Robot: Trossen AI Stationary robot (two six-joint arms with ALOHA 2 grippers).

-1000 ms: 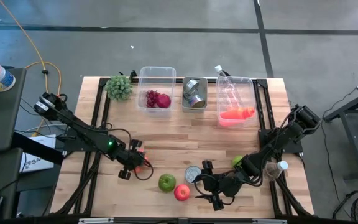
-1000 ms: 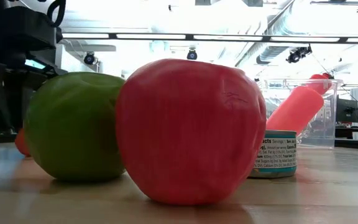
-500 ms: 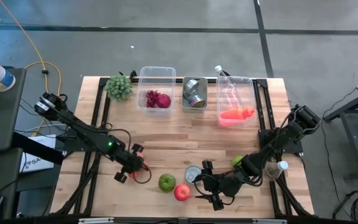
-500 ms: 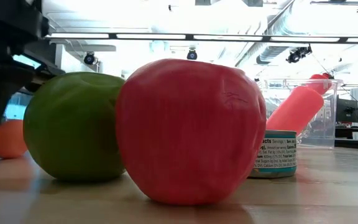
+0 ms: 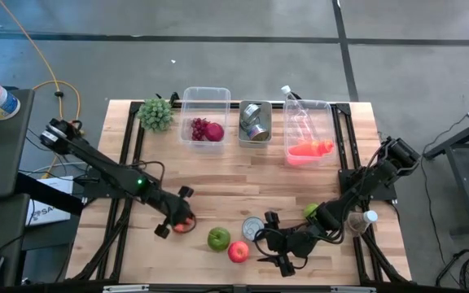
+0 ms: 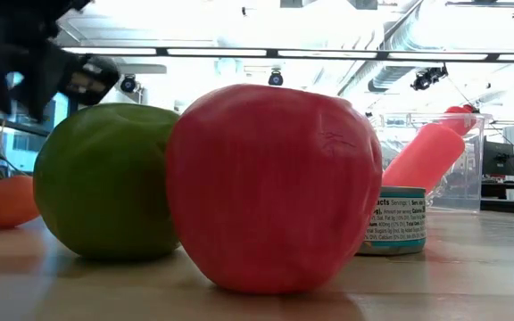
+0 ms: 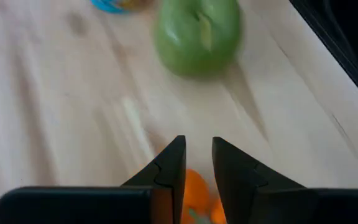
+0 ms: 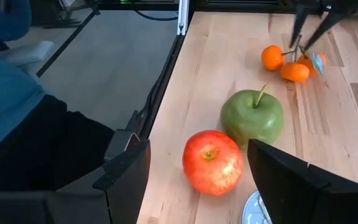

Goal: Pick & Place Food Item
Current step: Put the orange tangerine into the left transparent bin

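- Orange fruit, three small oranges [image 8: 284, 65], lie touching each other near the table's [image 5: 243, 179] front-left part, just left of the green apple [image 5: 218, 238].
- The left end effector [image 5: 175, 221] hangs right over them; its wrist view shows the two dark fingers [image 7: 171, 171] nearly together, only a narrow gap between them, with an orange [image 7: 194, 190] showing just beyond the tips.
- It does not seem to be gripping the fruit yet; the orange lies straight ahead of and below the fingers.
- The left arm is clearly the nearer one to the oranges.
- The right end effector [image 5: 279, 252] waits at the table's front edge, fingers wide apart and empty, beside the red apple [image 5: 238, 251] and a small tin [image 5: 253, 228].
- Along the back edge stand two clear tubs [image 5: 205, 114] with a smaller grey bin between them; my guess is that the fruit goes to one of them.
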